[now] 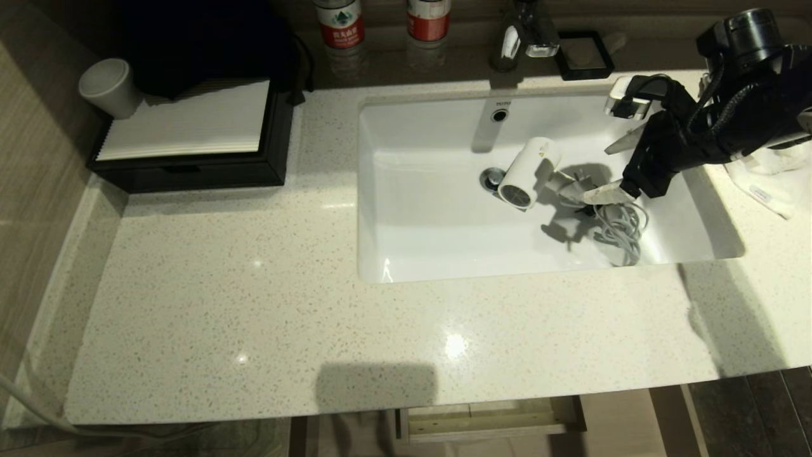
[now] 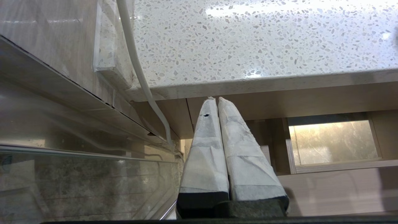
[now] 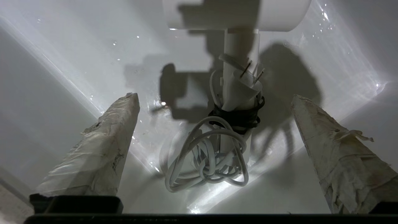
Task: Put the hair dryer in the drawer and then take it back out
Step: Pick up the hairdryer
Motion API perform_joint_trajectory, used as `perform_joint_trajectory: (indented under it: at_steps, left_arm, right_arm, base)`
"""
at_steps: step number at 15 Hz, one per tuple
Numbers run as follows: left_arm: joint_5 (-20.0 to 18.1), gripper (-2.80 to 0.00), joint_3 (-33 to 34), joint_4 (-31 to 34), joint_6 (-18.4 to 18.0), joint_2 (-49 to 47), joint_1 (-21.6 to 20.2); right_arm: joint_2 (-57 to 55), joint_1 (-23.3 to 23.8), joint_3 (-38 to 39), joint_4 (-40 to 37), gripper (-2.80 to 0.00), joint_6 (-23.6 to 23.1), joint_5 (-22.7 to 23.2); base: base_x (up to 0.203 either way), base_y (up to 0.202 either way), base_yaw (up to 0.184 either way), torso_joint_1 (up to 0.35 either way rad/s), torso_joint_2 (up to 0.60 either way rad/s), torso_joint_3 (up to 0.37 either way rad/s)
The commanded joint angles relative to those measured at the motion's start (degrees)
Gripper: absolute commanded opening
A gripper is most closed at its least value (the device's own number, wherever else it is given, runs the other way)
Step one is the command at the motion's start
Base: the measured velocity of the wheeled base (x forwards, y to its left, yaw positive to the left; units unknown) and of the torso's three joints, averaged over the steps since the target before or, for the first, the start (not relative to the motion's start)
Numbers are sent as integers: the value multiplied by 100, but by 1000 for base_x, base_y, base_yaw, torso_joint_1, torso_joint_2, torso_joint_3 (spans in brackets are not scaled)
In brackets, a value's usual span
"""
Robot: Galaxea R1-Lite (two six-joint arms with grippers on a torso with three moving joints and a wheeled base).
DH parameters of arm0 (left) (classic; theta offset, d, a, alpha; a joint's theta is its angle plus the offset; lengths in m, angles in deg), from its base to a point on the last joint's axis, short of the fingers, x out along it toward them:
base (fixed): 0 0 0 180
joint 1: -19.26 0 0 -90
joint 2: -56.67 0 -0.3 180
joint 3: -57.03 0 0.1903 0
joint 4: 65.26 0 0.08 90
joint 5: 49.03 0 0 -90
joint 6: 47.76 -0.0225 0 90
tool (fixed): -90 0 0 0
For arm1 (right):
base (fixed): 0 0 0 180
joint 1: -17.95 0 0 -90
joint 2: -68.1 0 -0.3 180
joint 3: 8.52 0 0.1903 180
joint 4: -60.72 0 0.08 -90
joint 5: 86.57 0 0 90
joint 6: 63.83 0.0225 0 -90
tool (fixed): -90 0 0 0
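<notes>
Hair dryer [image 1: 525, 174] lying in sink [image 1: 412, 254] beside drain, bundled cord [image 3: 208, 155] toward right gripper [image 1: 614, 168], jaws spread wide around cord and handle, touching nothing; left gripper [image 2: 217, 102] closed below countertop [image 2: 248, 46].

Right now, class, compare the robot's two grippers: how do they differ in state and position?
The right gripper is open, fingers spread wide; the left gripper is shut, its fingers pressed together. The right gripper reaches into the sink over the hair dryer and its cord bundle; the left gripper is parked below the countertop, near nothing it could grasp. Both have pale wrapped fingers and hold nothing.
</notes>
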Motion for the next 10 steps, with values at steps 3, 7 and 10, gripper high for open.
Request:
perform_joint_trajectory:
  at_steps: [3,7,10]
  left_arm:
    - [3,-280,9,0,4,0,2]
    - [3,-280,0,0,4,0,2]
    - [3,-280,0,0,-5,0,2]
  right_arm:
    - [-173,-18,-2,-20,0,-22,-352]
    - [-387,-109,-2,-30,0,163,-489]
    - [-531,-317,5,-21,0,840,-486]
  base:
    - [0,0,0,0,0,0]
    - [0,0,0,0,0,0]
    - [0,0,0,0,0,0]
